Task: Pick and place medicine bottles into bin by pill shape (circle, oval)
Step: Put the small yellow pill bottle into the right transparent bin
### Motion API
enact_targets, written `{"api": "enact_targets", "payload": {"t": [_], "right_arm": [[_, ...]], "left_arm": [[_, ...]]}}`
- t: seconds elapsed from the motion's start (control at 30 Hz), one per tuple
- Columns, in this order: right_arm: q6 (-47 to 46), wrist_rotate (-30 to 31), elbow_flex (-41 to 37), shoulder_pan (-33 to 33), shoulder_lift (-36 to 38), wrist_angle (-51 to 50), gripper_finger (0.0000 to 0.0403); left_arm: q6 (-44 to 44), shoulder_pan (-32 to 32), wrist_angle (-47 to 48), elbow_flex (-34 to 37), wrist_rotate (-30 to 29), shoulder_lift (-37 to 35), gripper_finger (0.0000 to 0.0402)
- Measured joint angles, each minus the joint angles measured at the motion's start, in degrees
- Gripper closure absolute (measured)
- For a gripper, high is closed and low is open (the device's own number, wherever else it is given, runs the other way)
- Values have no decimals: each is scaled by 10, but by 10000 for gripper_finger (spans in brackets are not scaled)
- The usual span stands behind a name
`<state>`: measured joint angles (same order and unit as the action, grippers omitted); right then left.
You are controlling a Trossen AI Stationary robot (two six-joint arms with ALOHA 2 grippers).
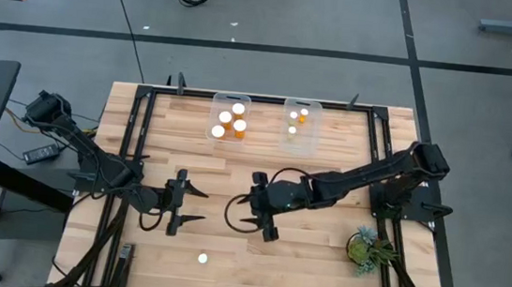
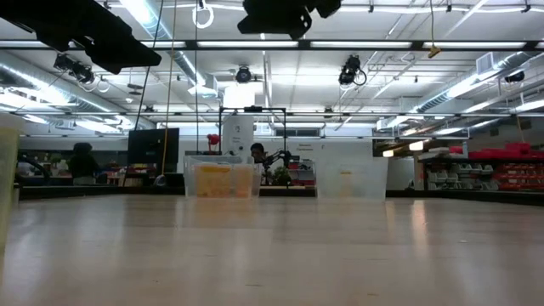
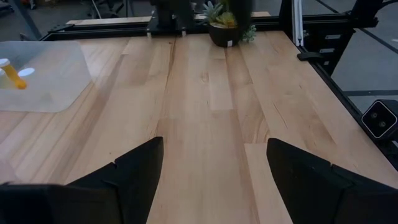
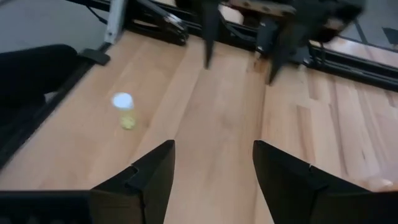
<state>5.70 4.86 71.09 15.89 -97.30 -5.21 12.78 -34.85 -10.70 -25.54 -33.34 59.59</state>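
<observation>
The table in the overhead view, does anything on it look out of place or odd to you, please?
One small medicine bottle stands alone near the front edge of the table, apart from the bottles already in the two clear bins at the back. Both grippers, left and right, hang open and empty. Nothing looks spilled.

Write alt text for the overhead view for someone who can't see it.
Two dark robot arms reach over a wooden table, the left hand and right hand open and empty. One medicine bottle stands alone near the front; others sit in two clear bins at the back.
</observation>
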Motion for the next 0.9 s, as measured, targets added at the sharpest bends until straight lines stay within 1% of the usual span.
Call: {"api": "enact_targets", "payload": {"t": [0.33, 0.37, 0.5, 0.6, 0.83, 0.9], "right_arm": [[-25, -2, 0, 52, 0, 11, 180], [-29, 5, 0, 58, 0, 11, 180], [-58, 34, 0, 74, -1, 11, 180], [-85, 50, 0, 83, -1, 11, 180], [-134, 58, 0, 87, -1, 9, 180], [-149, 70, 0, 88, -1, 3, 180]], "left_arm": [[1, 0, -4, 0, 0, 0, 108], [13, 0, -9, 0, 0, 0, 108], [105, 0, -22, 0, 2, 0, 108], [135, 0, -22, 0, 1, 0, 108], [135, 0, -22, 0, 1, 0, 108], [120, 2, -18, 0, -2, 0, 108]]}}
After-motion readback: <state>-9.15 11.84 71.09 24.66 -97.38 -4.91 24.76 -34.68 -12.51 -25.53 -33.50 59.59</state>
